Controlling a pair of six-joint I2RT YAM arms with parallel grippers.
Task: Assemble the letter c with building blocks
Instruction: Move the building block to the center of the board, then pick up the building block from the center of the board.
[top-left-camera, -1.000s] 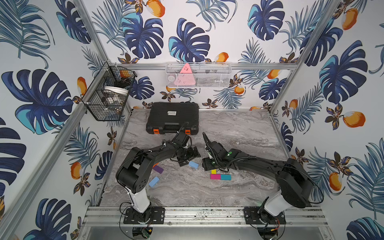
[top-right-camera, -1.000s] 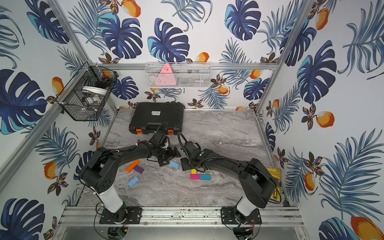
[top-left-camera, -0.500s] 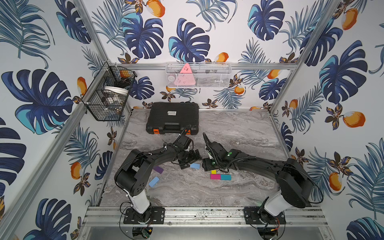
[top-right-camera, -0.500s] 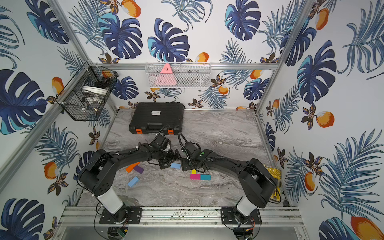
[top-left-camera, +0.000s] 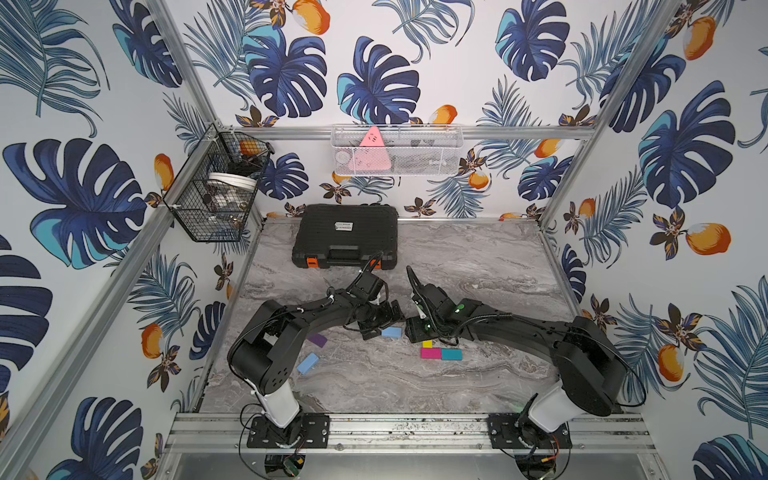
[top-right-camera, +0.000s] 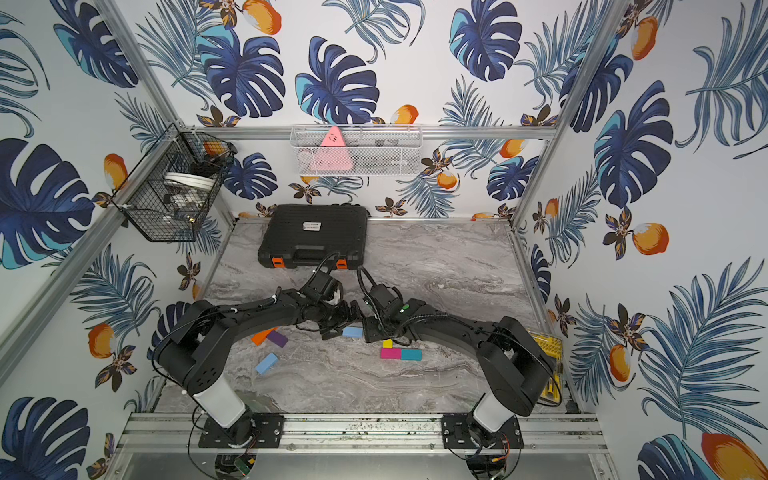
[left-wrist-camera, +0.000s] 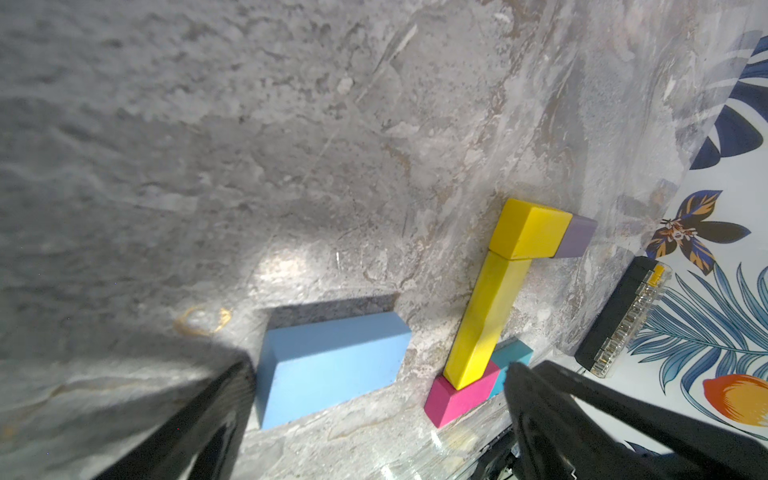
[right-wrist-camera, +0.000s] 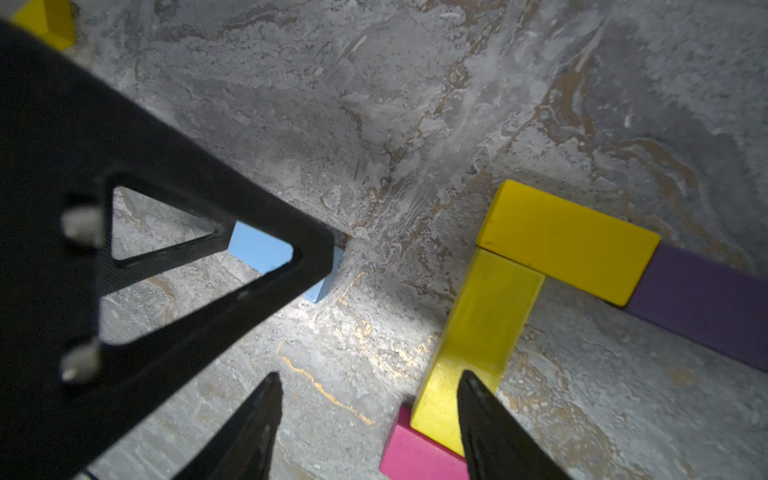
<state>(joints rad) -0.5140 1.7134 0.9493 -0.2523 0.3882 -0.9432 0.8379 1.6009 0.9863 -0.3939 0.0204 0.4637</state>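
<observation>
Marbled grey tabletop carries your blocks. Your left fingers stand wide open either side of a light blue block lying flat. Your right fingers are parted and empty, at the long yellow block, which runs from a magenta block, abutting a teal block, to a short yellow block butted against a purple block.

Arms: left arm and right arm, matte black, rounded joints
Bases: white columns on black bolted plates
Cables: black loops behind left claw
Lights: green, behind right claw
Fingers: black, triangular cut-out, pale screws
</observation>
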